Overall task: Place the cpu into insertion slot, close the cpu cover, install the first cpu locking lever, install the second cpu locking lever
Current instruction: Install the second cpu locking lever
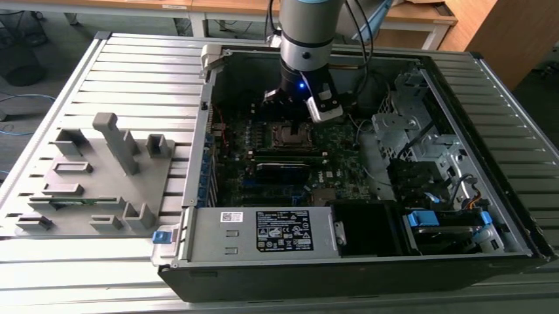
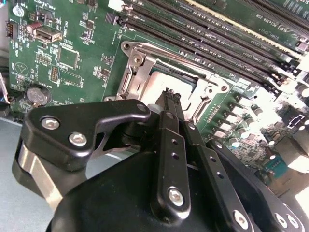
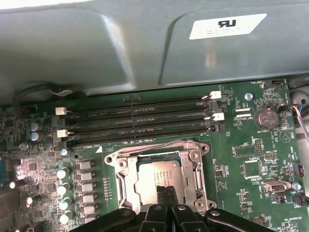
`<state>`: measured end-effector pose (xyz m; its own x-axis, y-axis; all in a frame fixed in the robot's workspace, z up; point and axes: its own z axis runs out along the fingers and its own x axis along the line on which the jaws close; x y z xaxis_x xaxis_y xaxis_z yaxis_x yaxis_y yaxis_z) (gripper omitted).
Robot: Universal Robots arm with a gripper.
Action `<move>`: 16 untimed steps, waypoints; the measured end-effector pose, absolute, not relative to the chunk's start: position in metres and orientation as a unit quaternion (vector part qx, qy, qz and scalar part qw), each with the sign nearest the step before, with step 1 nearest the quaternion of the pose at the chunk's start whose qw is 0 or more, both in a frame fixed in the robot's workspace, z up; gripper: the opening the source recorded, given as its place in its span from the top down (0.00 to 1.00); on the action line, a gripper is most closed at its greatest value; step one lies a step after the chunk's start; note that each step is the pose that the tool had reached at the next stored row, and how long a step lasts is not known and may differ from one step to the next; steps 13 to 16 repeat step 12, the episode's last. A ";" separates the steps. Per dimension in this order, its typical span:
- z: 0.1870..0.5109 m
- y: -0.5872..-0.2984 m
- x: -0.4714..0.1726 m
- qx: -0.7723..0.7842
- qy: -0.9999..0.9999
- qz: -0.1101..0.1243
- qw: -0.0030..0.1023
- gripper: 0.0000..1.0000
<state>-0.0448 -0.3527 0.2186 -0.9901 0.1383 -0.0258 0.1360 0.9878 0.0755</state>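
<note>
The cpu (image 3: 161, 173) lies flat in the insertion slot (image 1: 291, 135), its dull grey top showing through the cut-out. The silvery cpu cover (image 3: 121, 181) rests down around it, and the frame (image 2: 140, 65) also appears in the second wrist view. A thin wire lever (image 3: 159, 143) runs along the socket edge nearest the memory slots. My gripper (image 3: 166, 189) is shut, its two black fingers (image 2: 166, 140) pressed together with nothing between them. The tips (image 2: 170, 95) hover just over the cpu's (image 2: 152, 84) edge. In the exterior view the arm (image 1: 306, 59) stands directly above the socket.
Long black memory slots (image 3: 140, 121) lie beside the socket, and the grey case wall (image 3: 145, 48) rises behind them. A coin battery (image 3: 264, 116) and capacitors (image 3: 65, 188) flank it. A white-labelled grey box (image 1: 262, 229) and a drive cage (image 1: 410, 131) fill the case. A grey fixture (image 1: 96, 170) sits outside.
</note>
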 end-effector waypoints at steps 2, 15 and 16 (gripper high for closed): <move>0.219 -0.353 -0.045 0.070 0.997 0.037 0.015 0.89; 0.219 -0.352 -0.045 0.070 0.997 0.037 0.016 0.89; 0.219 -0.352 -0.045 0.070 0.997 0.037 0.016 0.89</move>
